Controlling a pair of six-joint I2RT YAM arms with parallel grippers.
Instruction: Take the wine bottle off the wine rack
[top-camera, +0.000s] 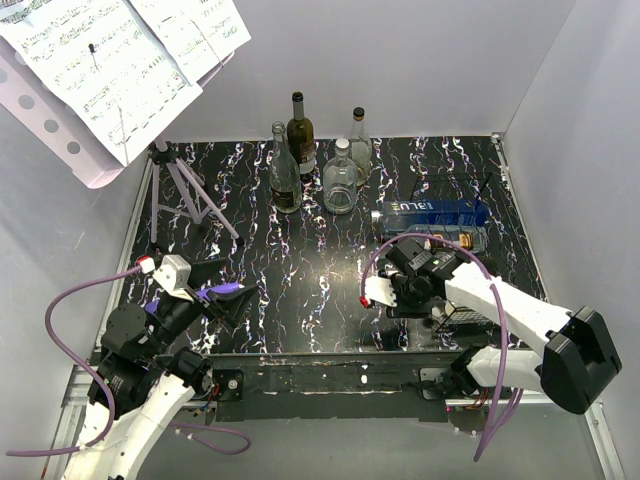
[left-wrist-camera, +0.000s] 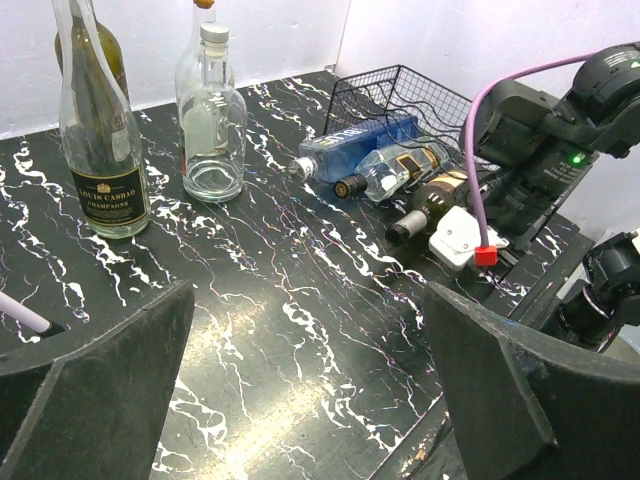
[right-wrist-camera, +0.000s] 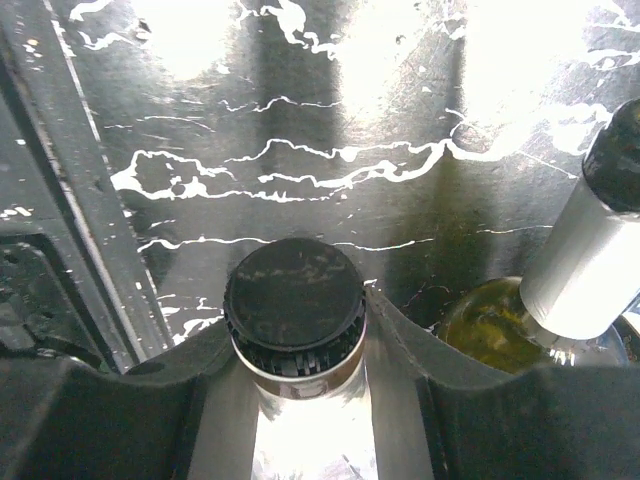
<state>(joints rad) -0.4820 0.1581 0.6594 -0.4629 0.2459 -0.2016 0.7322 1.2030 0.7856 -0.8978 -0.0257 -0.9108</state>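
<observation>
Right gripper (right-wrist-camera: 300, 345): closed onto the neck of the wine bottle (right-wrist-camera: 293, 310). One finger lies against each side of the glass, just below the black cap.
Wine bottle: lies on its side at the near end of the wine rack (left-wrist-camera: 400, 85), not lifted off. Its cap points out over the table (left-wrist-camera: 300, 300). The glass below the cap is clear, with a gold band.
Adjacent bottle (right-wrist-camera: 580, 260): lies just beside the held one, with a pale neck and greenish glass.
Wine rack: black wire, at the right side of the table. It also holds a blue bottle (left-wrist-camera: 360, 148) at the far side and a clear bottle with a gold label (left-wrist-camera: 395, 175) next to it, both lying with necks pointing left.
Left gripper (left-wrist-camera: 310, 400): jaws spread wide with nothing between them, above the near left part of the table, well apart from the rack.
Upright bottles (top-camera: 318, 155): four stand together at the far middle of the table.
Music stand (top-camera: 100, 70): purple, far left, carrying sheet music.
</observation>
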